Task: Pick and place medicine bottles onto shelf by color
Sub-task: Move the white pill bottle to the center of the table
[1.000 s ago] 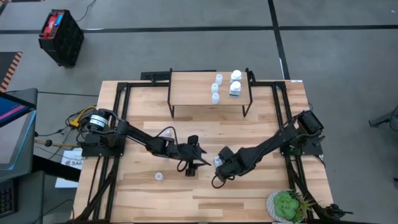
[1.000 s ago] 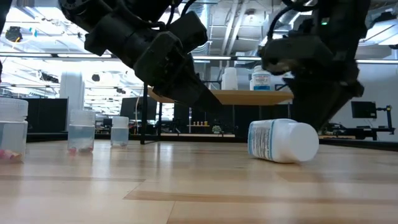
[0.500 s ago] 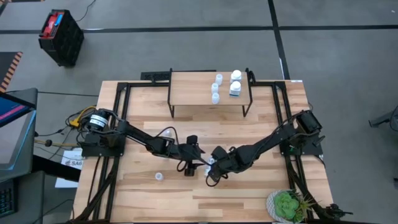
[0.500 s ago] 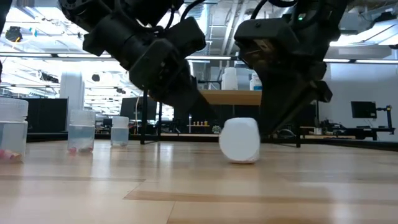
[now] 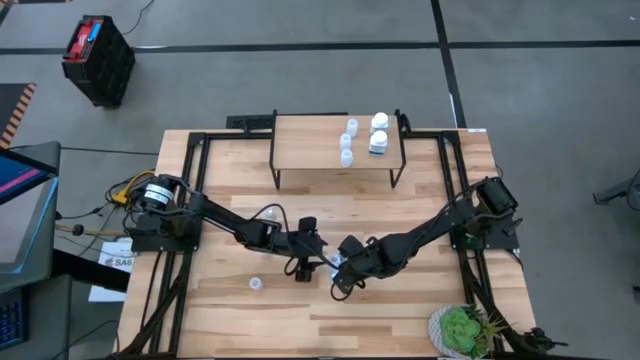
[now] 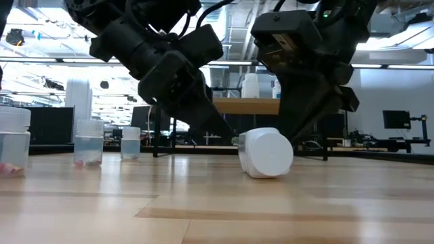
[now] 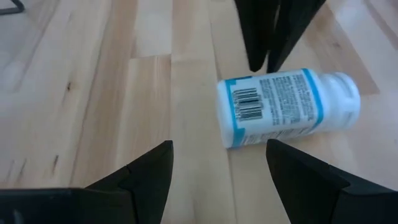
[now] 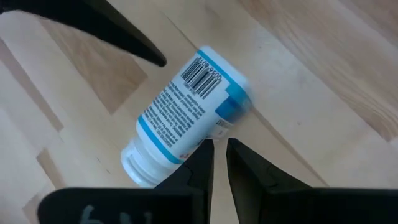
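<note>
**White bottle lying on its side between the two hands**

The left hand (image 5: 318,262) is standing open low over the desk (image 5: 400,215), its two dark fingers (image 7: 146,171) spread wide, with the fallen white bottle (image 7: 287,106) lying just ahead of them. The right hand (image 5: 338,283) is reaching in from the opposite side with its fingers (image 8: 200,163) nearly closed, a thin gap between them, gripping nothing; their tips are sitting right beside the bottle's side, and whether they are touching it is unclear.

The bottle is lying flat on the wood. It is wearing a white label edged in blue, with a black barcode near the base and blocks of small print too fine to read. Its cap end is plain white.

Well beyond both hands, on the shelf (image 5: 310,140), three small pale bottles (image 5: 348,141) are standing beside two larger white ones (image 5: 379,134). Another small pale bottle (image 5: 256,284) is standing on the desk near the left hand.
</note>
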Controlling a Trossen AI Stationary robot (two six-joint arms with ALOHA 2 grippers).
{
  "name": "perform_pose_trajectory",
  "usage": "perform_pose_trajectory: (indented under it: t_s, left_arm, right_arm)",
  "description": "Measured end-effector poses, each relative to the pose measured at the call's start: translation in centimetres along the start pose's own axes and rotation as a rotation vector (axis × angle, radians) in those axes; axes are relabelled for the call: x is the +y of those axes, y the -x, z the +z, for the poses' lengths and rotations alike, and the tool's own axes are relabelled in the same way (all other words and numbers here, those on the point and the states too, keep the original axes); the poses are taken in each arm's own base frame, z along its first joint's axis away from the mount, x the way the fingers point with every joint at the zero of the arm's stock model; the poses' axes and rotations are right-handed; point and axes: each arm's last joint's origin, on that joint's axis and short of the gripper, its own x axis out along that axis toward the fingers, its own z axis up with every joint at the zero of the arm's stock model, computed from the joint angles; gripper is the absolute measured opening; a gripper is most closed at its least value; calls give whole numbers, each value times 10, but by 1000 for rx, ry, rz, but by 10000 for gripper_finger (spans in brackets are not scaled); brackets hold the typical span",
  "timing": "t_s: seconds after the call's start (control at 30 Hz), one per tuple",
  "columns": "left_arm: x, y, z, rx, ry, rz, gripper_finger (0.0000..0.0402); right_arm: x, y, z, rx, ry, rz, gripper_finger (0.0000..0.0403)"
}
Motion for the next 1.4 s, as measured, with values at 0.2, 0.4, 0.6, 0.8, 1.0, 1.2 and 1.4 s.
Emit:
perform_pose_trajectory:
  t_s: [0.2,0.4,0.6,0.8,1.0,1.2,1.4]
  left_arm:
    - [2,0,1,-15,-31,75,245]
    - [2,0,1,-15,-28,84,245]
    - [2,0,1,-14,-19,84,245]
    - [4,0,0,2,-29,119,245]
    - [6,1,-6,63,-38,184,245]
    - [6,16,-2,94,-18,198,245]
    - [4,52,11,108,-57,268,245]
  right_arm:
    - [0,1,0,-5,16,-3,69]
    - [4,10,10,-82,58,-58,69]
    - [4,12,25,-123,97,-73,69]
    - [-1,7,34,-96,94,-73,69]
    - [-1,11,36,-97,106,-56,69]
    - [5,9,36,-53,129,24,69]
    - [3,8,39,-57,133,18,69]
